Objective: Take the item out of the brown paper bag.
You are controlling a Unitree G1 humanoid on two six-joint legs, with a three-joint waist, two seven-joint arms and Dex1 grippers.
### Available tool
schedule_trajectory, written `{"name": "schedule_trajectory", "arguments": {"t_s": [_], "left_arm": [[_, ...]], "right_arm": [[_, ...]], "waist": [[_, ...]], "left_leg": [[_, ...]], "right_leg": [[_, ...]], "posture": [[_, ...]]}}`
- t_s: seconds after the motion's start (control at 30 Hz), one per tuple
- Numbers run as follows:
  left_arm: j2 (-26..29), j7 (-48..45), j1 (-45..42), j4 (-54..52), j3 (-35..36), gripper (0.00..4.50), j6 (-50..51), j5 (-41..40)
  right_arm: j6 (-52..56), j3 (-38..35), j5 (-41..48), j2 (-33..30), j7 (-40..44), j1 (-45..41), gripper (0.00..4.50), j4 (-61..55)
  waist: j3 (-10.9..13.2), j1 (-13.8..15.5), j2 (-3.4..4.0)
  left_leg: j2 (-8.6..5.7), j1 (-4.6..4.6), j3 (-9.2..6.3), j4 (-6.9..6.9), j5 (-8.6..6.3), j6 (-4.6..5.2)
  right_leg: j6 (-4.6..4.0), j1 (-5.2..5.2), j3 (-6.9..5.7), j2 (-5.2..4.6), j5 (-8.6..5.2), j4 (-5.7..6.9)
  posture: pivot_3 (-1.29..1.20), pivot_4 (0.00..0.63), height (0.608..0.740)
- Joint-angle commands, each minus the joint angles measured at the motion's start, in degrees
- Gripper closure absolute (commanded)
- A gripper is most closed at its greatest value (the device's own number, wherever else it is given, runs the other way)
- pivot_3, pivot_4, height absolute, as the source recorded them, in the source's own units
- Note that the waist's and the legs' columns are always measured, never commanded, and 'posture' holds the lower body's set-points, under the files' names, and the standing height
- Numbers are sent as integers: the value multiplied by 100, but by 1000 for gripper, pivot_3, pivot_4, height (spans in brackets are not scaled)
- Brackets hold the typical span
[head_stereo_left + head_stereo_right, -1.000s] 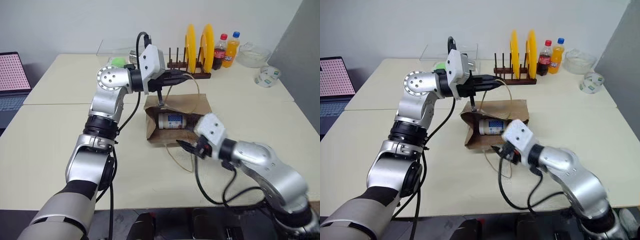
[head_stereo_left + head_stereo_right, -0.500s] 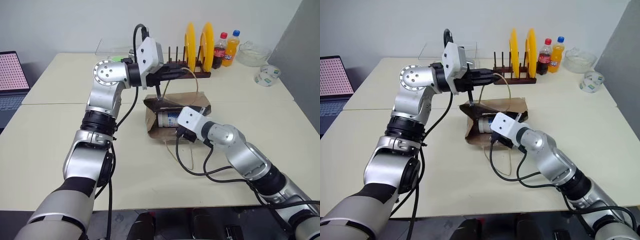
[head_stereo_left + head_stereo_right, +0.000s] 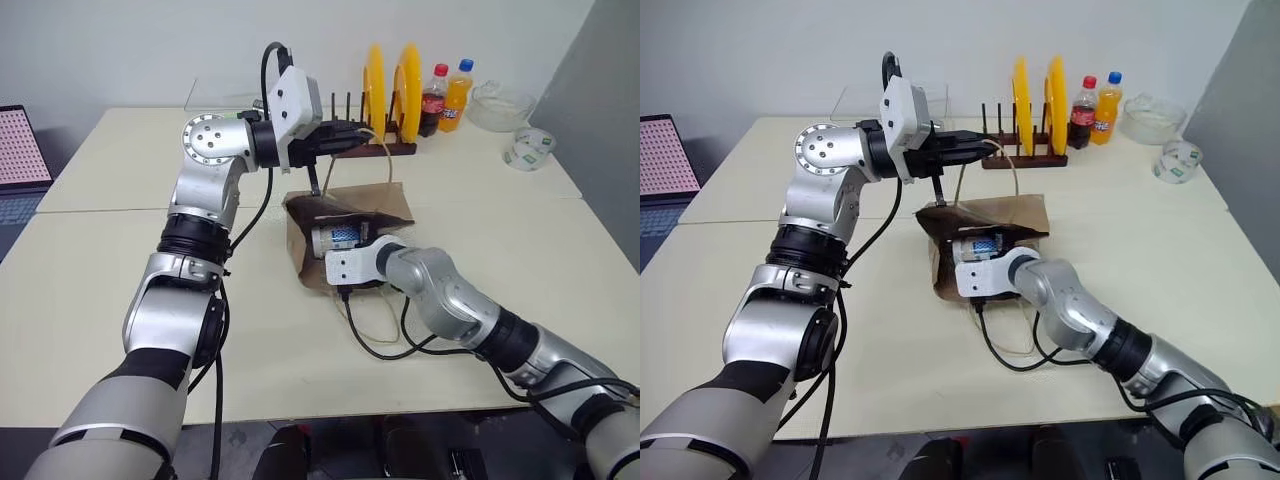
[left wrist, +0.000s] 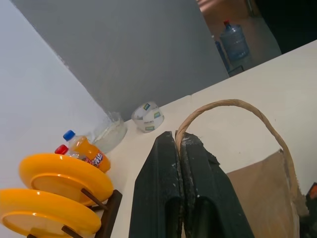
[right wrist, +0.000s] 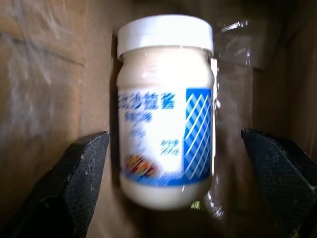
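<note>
Fingers [image 5: 84, 173] wide, flanking bottle [image 5: 166, 109]

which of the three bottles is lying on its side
The small white bottle with the blue-and-white label, lying inside the brown paper bag. The cola bottle and orange soda bottle stand upright at the table's far edge.

Two arms of rounded silver-grey metal segments with black joint rings are seen, each ending in a white boxy wrist housing. Black cables are looped alongside them. Matte black, finely textured fingers [image 5: 81, 178] are fitted.
</note>
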Motion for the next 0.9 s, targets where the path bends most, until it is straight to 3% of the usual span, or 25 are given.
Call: {"name": "schedule_trajectory", "arguments": {"t_s": [0.03,0.23,0.33,0.43,0.9], "left_arm": [[50,59,-236,-51,152,4500,-135,-37],[52,56,-234,-6,135,4500,-201,-16],[94,89,-227,50,91,4500,-336,95],[99,103,-253,141,100,4500,-422,142],[166,496,-439,805,38,4500,-962,628]], "right_arm": [[-332,-67,-287,89,110,-186,41,478],[-728,-352,-375,238,182,-239,41,1187],[-760,-624,-243,342,222,-116,628,1107],[-711,-700,-311,427,365,-6,1498,1077],[-976,-1459,-12,260,1106,228,1502,-482]], "waist": [[0,-1,0],[-1,-1,2],[-1,0,2],[-1,-4,2],[-1,-11,2]], "left_leg": [[0,0,0,0,0,0],[0,1,-1,1,1,-3],[-2,1,-2,4,2,-4],[-2,1,-1,3,2,-4],[-2,-8,-2,1,2,-4]], "right_leg": [[0,0,0,0,0,0],[0,1,0,-1,0,2],[0,2,0,-1,1,4],[0,1,1,-1,1,5],[0,-9,-1,-1,1,4]], "posture": [[0,150,740],[0,150,740],[0,150,740],[0,150,740],[0,150,740]]}}
